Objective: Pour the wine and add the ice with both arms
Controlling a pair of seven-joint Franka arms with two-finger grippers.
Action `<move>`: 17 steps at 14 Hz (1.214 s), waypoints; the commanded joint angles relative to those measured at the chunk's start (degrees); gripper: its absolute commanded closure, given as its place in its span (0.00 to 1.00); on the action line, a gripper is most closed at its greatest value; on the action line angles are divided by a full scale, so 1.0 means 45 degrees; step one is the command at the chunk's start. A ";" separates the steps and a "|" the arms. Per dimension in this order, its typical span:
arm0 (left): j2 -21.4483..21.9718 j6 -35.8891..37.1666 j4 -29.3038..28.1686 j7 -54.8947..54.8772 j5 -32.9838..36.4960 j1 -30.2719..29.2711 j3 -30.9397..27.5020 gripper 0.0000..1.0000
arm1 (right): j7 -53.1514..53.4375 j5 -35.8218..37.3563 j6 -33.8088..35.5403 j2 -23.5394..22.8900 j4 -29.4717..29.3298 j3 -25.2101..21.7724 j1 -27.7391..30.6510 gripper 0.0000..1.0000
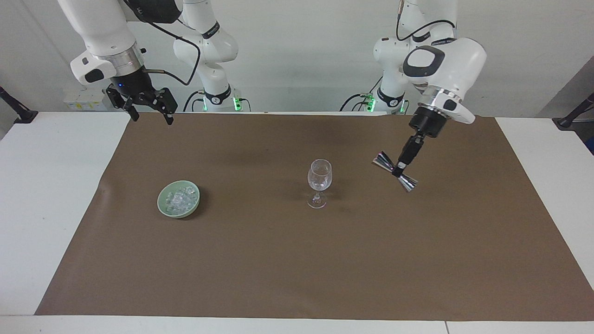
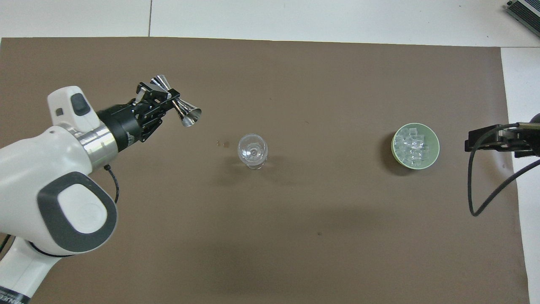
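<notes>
A clear wine glass (image 1: 319, 182) (image 2: 252, 150) stands upright mid-mat; I cannot tell whether it holds wine. My left gripper (image 1: 399, 170) (image 2: 166, 98) is shut on the waist of a silver double-cone jigger (image 1: 408, 184) (image 2: 188, 115). It holds the jigger tilted in the air over the mat, away from the glass toward the left arm's end. A pale green bowl (image 1: 162, 206) (image 2: 394, 145) of ice (image 1: 180, 198) (image 2: 414, 145) sits toward the right arm's end. My right gripper (image 1: 152, 118) (image 2: 469, 143) hangs open and empty over the mat's edge there, waiting.
A brown mat (image 1: 297, 260) (image 2: 295, 236) covers most of the white table (image 1: 46, 195). Two small dark spots (image 2: 222, 144) mark the mat beside the glass, toward the left arm's end. The right arm's black cable (image 2: 476, 198) loops over the mat's end.
</notes>
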State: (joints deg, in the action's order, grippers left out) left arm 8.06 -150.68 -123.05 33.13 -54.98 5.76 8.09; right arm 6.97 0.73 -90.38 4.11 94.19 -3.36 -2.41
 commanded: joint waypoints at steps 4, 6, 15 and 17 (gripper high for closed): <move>0.0476 0.5332 -0.0078 -0.0545 -0.2292 -0.4673 0.0078 1.00 | -0.0417 -0.0200 0.0046 0.0298 0.0279 0.0005 0.0066 0.00; 0.0339 0.6779 -0.0253 -0.0547 -0.2800 -0.5903 0.0059 1.00 | -0.0417 -0.0200 0.0046 0.0298 0.0279 0.0005 0.0066 0.00; -0.1456 0.9244 -0.1152 -0.0293 -0.4810 -0.8448 0.0058 1.00 | -0.0417 -0.0181 0.0046 0.0298 0.0279 0.0005 0.0066 0.00; -0.2061 0.9461 -0.1153 -0.0292 -0.5087 -0.8760 0.0058 1.00 | -0.0417 -0.0200 0.0046 0.0298 0.0279 0.0005 0.0066 0.00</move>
State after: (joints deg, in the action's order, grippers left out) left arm 0.90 -110.41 -128.10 31.41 -75.75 -31.30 7.73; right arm 6.97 0.73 -90.38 4.11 94.19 -3.36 -2.41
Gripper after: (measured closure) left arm 0.797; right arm 0.000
